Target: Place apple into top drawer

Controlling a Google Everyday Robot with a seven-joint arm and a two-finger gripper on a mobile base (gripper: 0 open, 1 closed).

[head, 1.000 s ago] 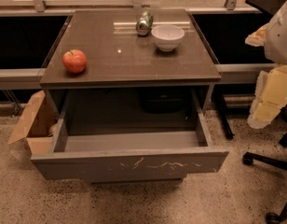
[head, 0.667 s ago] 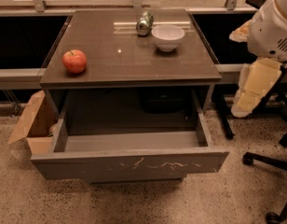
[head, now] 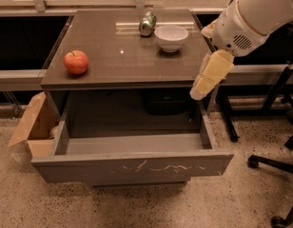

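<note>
The red-orange apple (head: pixel 76 62) sits on the left part of the brown cabinet top (head: pixel 122 56). Below it the top drawer (head: pixel 132 168) is pulled wide open, its scratched grey front facing me and its inside bare but for a black object at the back. My gripper (head: pixel 200 91), pale yellow below the white arm (head: pixel 251 18), hangs at the cabinet's right front corner, above the drawer's right side wall. It is far to the right of the apple and holds nothing that I can see.
A white bowl (head: pixel 171 36) and a tipped green can (head: pixel 147 23) lie at the back of the cabinet top. An open cardboard box (head: pixel 30 125) stands on the floor to the left. Office chair legs (head: pixel 275 160) are on the right.
The arm has swung in from the right edge of view toward the cabinet's right front corner. The apple, bowl, can and drawer have not moved.
</note>
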